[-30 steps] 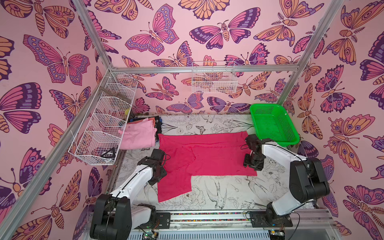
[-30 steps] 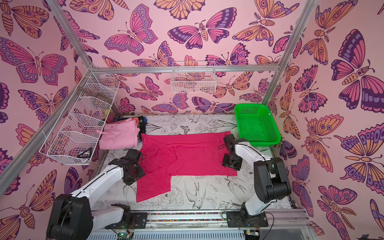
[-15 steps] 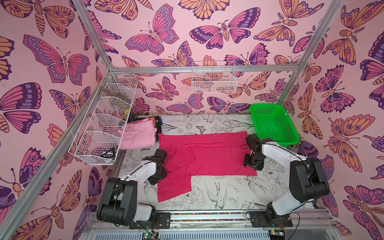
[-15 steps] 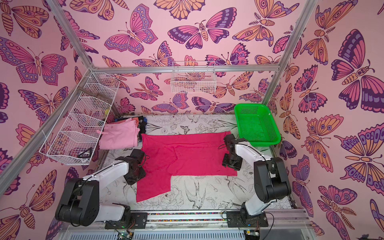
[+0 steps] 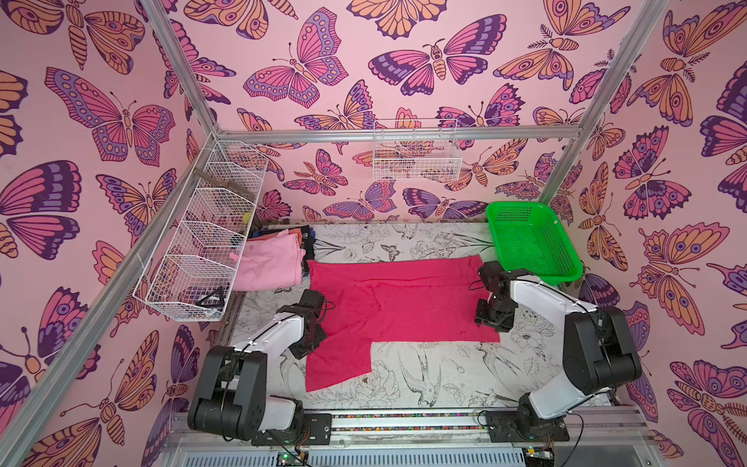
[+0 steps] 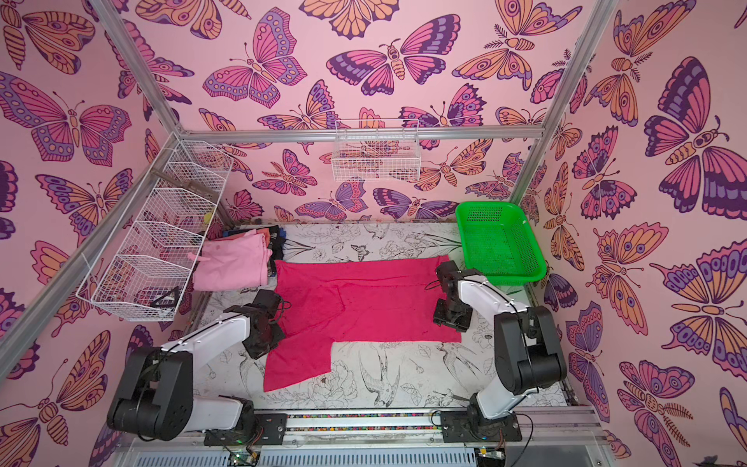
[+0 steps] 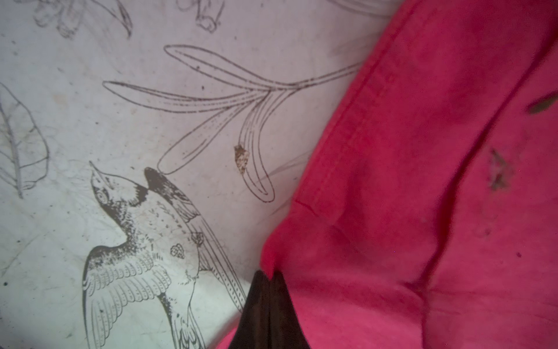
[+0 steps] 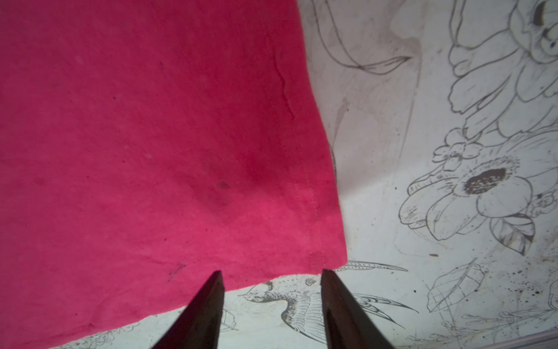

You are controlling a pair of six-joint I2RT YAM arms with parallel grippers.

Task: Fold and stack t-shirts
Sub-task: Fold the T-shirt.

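Crimson t-shirt (image 5: 404, 299) lies spread on the table (image 5: 436, 384). The left gripper (image 7: 269, 276) is clamped on its edge; the right gripper (image 8: 270, 279) straddles the hem corner, jaws apart. Advised: close right, then lift both evenly.

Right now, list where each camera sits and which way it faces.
Top views: high above the front, facing down at the table; left arm, right arm show.
Left wrist: on its arm, facing down; left gripper shut on crimson t-shirt edge.
Right wrist: likewise; open right gripper at the shirt's corner.
All share the crimson t-shirt.
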